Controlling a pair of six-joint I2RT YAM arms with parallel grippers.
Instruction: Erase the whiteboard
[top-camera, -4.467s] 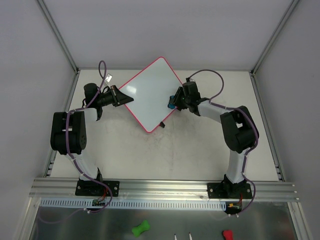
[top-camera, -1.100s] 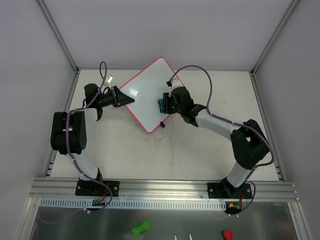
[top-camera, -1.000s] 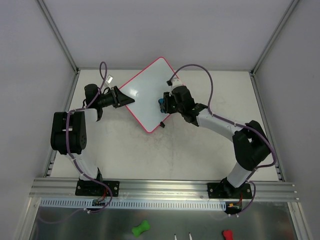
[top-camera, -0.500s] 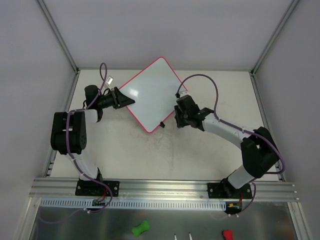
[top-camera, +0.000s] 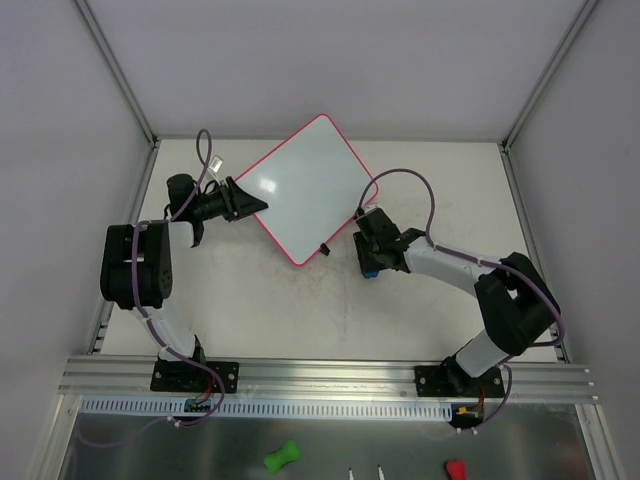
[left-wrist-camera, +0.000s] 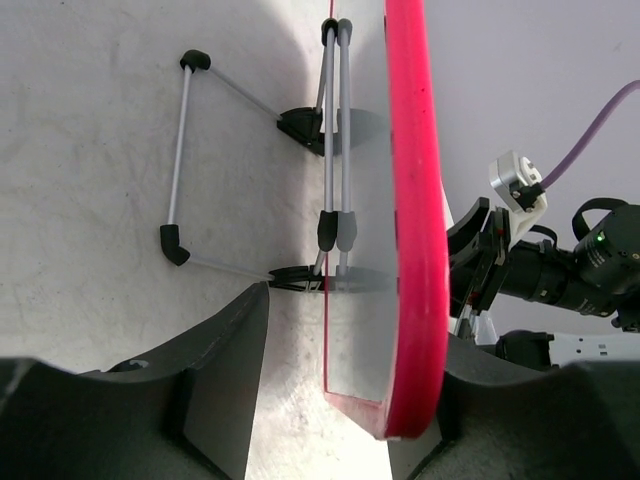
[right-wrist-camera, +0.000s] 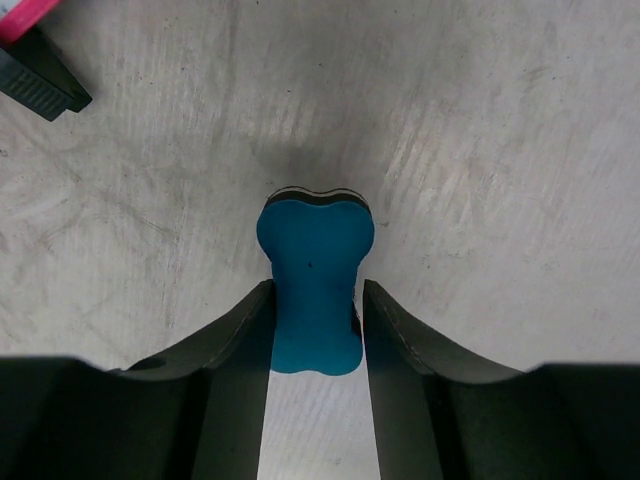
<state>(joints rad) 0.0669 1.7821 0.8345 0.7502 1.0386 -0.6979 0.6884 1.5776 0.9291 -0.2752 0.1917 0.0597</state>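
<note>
Jaws of left gripper (top-camera: 255, 205) gape astride one whiteboard (top-camera: 305, 190); right gripper (right-wrist-camera: 318, 290) releases one eraser (right-wrist-camera: 315, 260).

Looks straight down past the right gripper (right-wrist-camera: 318, 290) onto a pale, scuffed tabletop (right-wrist-camera: 500, 150). Releases a blue bone-shaped eraser (right-wrist-camera: 315, 240) between two dark fingers (right-wrist-camera: 225, 390), set about its narrow waist with a slim gap to be seen on the right. Points the eraser's wider head away from the wrist, clear of the fingertips, showing a thin black-and-white layer along that far edge and a soft shadow just beyond it. Catches, in the upper left corner, a small black clip (right-wrist-camera: 40, 82) and a sliver of pink-red frame of the whiteboard (right-wrist-camera: 22, 18), well apart from the eraser.
</note>
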